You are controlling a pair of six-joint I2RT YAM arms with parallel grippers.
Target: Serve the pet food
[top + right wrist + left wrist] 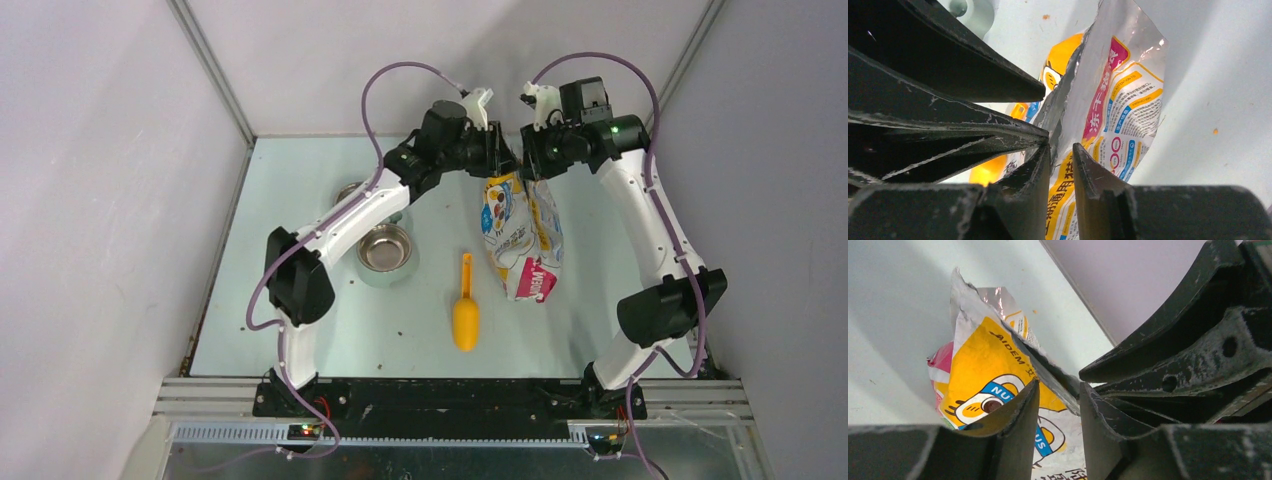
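Opening the foil bag [515,235], with left gripper [1059,385] and right gripper [1062,146] fingers closing on its torn mouth; next, probably easing both sides apart without spilling.

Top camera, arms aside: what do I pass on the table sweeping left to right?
steel bowl → orange scoop → foil bag
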